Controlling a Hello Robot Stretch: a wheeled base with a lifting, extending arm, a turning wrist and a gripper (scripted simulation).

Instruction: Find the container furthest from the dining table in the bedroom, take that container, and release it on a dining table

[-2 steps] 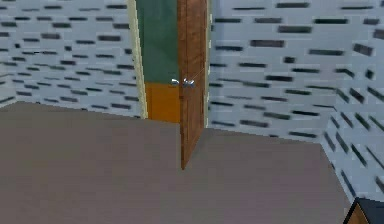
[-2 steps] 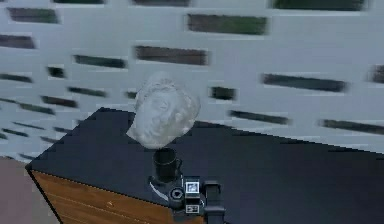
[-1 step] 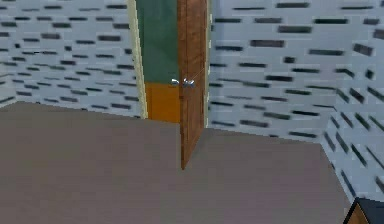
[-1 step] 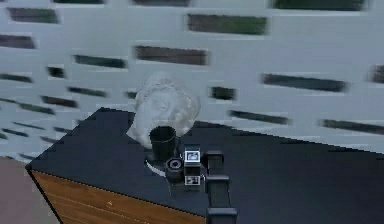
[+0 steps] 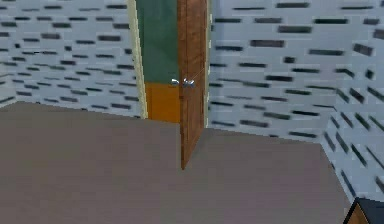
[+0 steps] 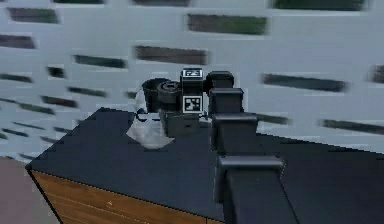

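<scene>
Pale grey blob [image 6: 150, 134], broad at its base and narrowing upward, sits on the dark top of a wood-fronted cabinet [image 6: 90, 160], near the brick-patterned wall [image 6: 300, 50]. In the arm side view it shows just beneath the gripper [image 6: 147, 104]. Whether they touch cannot be told, nor whether the jaws hold anything. Its long axis and heading are too unclear to tell.

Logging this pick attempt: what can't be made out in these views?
Arm side view: whether the gripper holds anything, and what the small pale thing on the dark tabletop at it is.
Forward view: the room past the doorway, partly covered by the wooden door.
Forward view: a dark furniture corner, cut off at the bottom right edge.
</scene>
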